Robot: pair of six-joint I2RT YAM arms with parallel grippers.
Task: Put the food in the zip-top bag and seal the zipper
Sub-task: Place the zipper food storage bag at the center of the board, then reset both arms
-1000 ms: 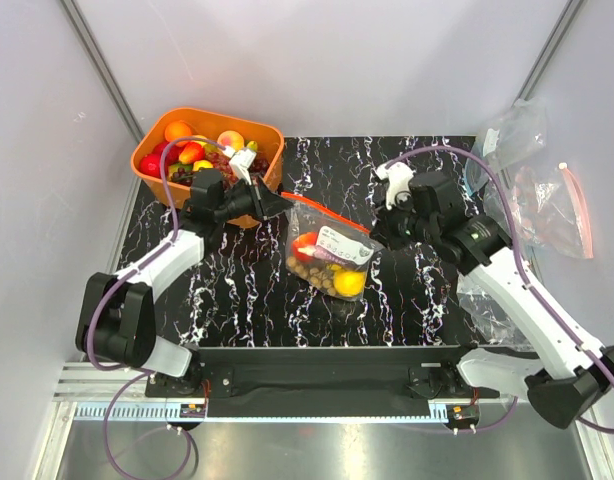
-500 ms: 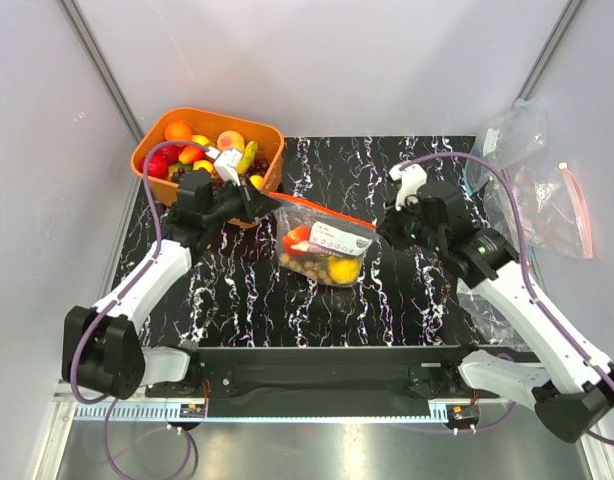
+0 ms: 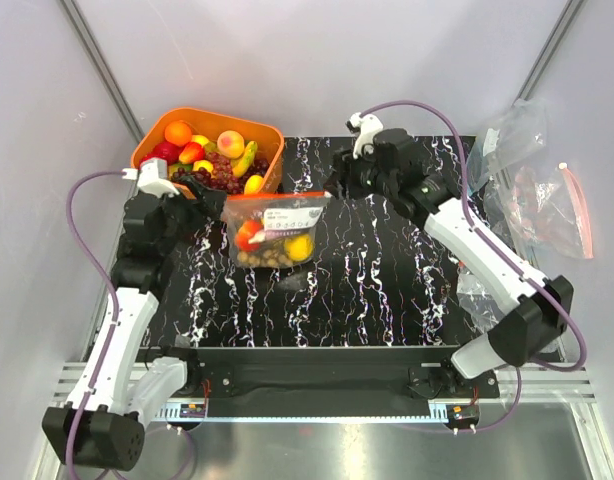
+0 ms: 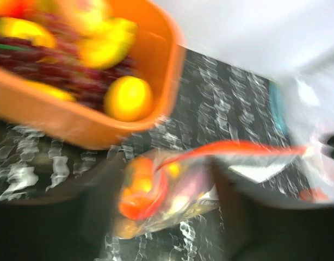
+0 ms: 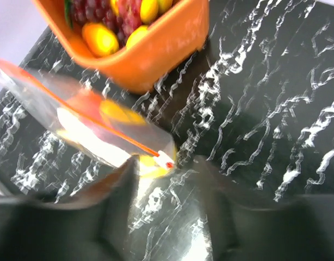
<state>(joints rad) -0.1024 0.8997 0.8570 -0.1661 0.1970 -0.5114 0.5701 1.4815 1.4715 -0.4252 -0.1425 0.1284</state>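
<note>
The zip-top bag (image 3: 277, 230) sits on the black marble table near the orange basket, with red, yellow and brown food inside it. Its orange-red zipper (image 3: 277, 200) runs along the far edge. My left gripper (image 3: 209, 200) is at the bag's left end, jaws wide open. In the blurred left wrist view the bag (image 4: 156, 190) shows between and ahead of the spread fingers of my left gripper (image 4: 166, 168), with the zipper (image 4: 237, 148) above. My right gripper (image 3: 332, 188) is open by the bag's right end. In the right wrist view the bag's corner (image 5: 156, 155) lies just ahead of my right gripper (image 5: 166, 163).
An orange basket (image 3: 147, 155) full of fruit stands at the far left, right behind the bag; its wall also shows in the wrist views (image 4: 74, 130) (image 5: 172, 49). Other clear bags (image 3: 547, 205) lie off the table's right edge.
The bag was carried left toward the basket. Both grippers then opened and let go of its ends. The left arm drew back left; the right arm moved back and slightly left.
</note>
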